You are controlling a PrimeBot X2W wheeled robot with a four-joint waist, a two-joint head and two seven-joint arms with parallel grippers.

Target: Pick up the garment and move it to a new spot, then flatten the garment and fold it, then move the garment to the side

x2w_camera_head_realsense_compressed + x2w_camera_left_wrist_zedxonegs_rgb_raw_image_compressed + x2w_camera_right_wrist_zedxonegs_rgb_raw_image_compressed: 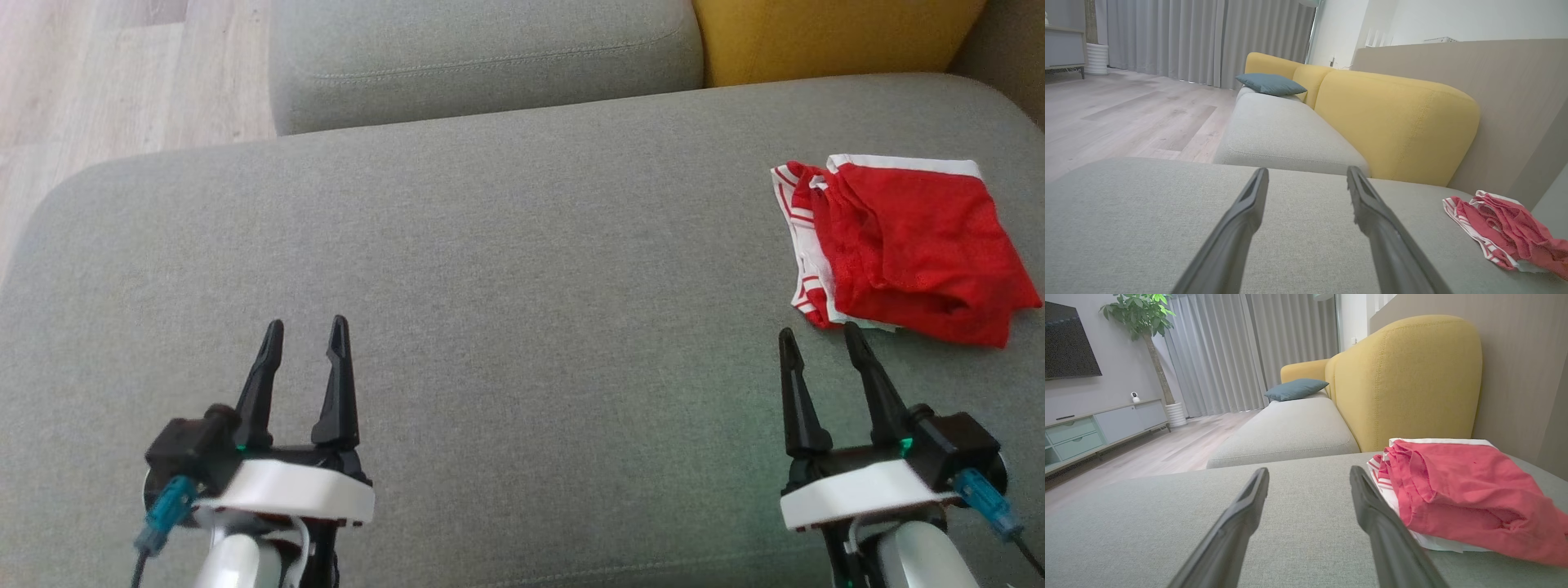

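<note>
Okay, claws first: the left claw (307, 322) has its two fingers spread wide with nothing between them. The right claw (819, 328) is the same, spread wide and holding nothing. We see both held low over the grey seat cushion (522, 245), fingers pointing forward toward the sofa back, wrists roughly level, one well apart from the other. Our read is a neutral ready pose, with the arms tucked near the body so neither blocks the head camera's look at the cushion. The right claw's outer fingertip sits just beside the front edge of the garment (914, 245). We can't tell from the head view or the right wrist view whether they touch. The garment is red with a white band and striped trim. It lies doubled over in a loose stack on the right side of the cushion, near the yellow backrest (816, 37). We judge it is either the starting pile or the finished set-aside. The layers look roughly squared, which leans toward folded, but the edges are rumpled. The left claw is far from it, so any grab from here looks like a right-arm job.
</note>
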